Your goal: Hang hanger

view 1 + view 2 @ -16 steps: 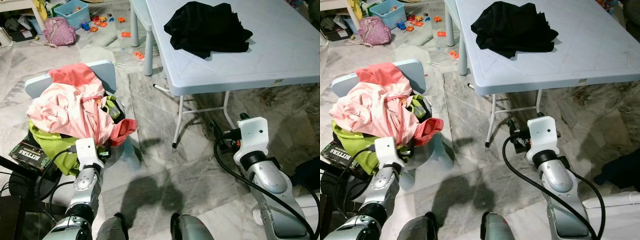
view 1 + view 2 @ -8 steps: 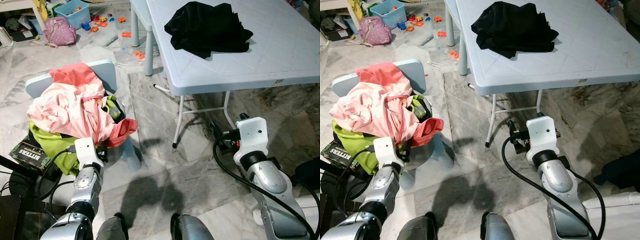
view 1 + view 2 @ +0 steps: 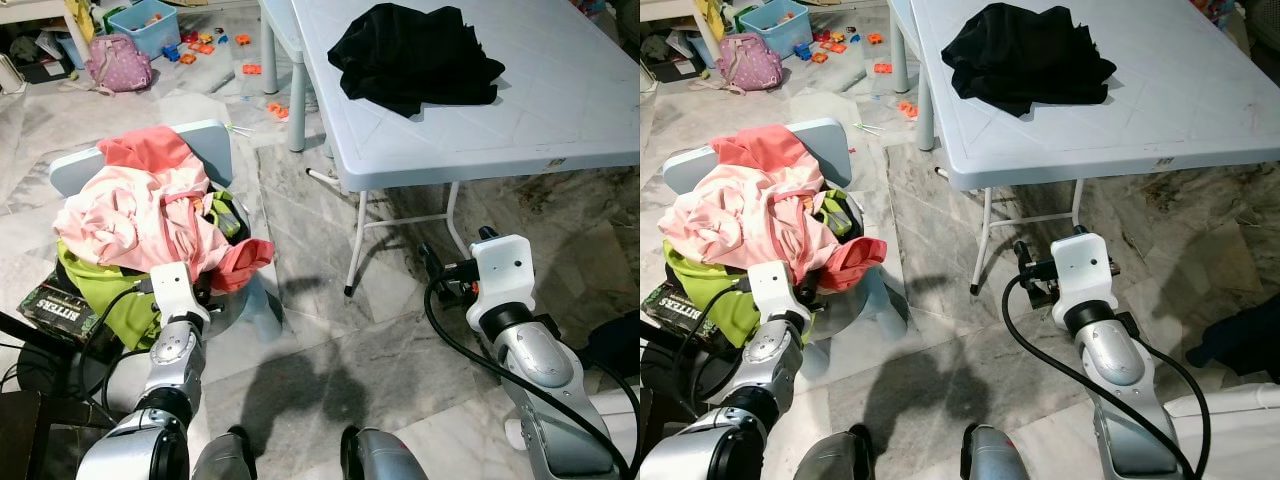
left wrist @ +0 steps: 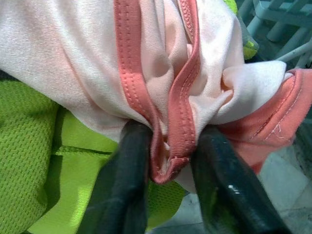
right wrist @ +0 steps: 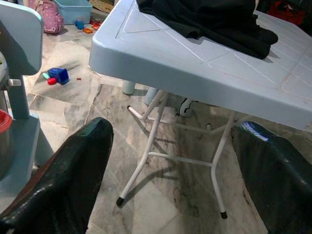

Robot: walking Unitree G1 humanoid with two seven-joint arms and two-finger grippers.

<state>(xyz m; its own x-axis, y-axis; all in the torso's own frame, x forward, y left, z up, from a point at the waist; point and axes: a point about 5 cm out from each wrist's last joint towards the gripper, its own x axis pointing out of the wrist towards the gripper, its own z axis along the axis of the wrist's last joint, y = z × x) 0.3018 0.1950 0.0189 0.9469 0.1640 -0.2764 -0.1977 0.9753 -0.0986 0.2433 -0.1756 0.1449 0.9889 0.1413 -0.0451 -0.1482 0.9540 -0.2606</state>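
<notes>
1 table [image 3: 560,110], 1 black garment [image 3: 415,55], 1 chair [image 3: 205,140], 1 backpack [image 3: 118,62]

Both arms are silver, rounded metal segments ending in white boxy wrist blocks. The right arm's block [image 3: 503,275] shows a small dark screw hole and an orange tab on its side. Thick black cables loop from each block back along the forearm. The left hand [image 4: 168,195] and right hand [image 5: 170,180] each have two long, glossy black fingers.

Bright, even indoor light; soft shadows on the marble floor [image 3: 330,330] (wrist close-ups slightly soft).
</notes>
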